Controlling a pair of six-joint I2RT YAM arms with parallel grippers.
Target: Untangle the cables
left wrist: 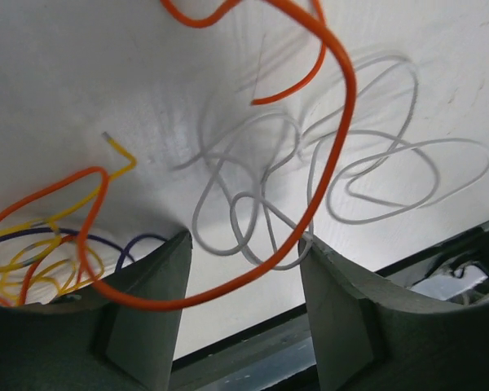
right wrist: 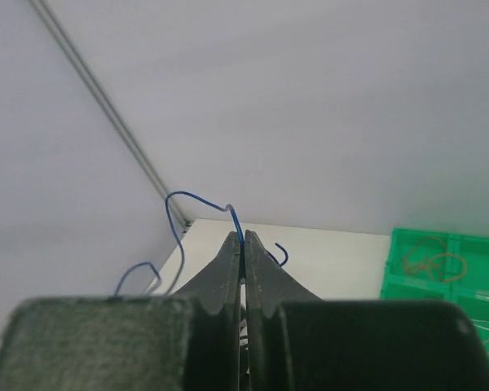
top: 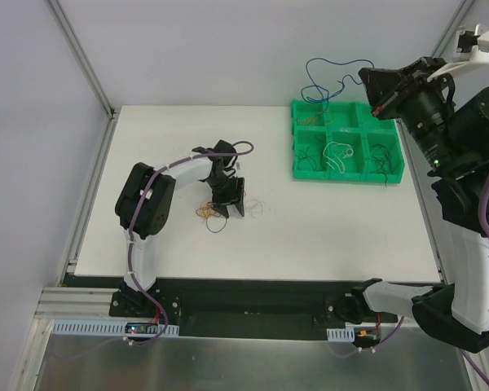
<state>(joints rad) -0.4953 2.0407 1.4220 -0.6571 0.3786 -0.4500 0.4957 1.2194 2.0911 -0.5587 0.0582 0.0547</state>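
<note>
I'm viewing everything from above and behind the arm bases (top: pixel 134 303). The left wrist camera is peering closely down at cables (left wrist: pixel 352 90) left of the green tray (top: pixel 342 178). The right wrist camera is hovering high by the tray, sharing its corner and a blue cable (right wrist: pixel 196 196) with the overhead.

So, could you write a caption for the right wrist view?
The right pincer, shut on a blue cable, holds it above the table; green tray at lower right.

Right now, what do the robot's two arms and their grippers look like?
The left arm and right arm are white shells with bulky black joints, a purple hose strapped along each. The left gripper and right gripper each have two dark grey, wedge-shaped fingers.
</note>
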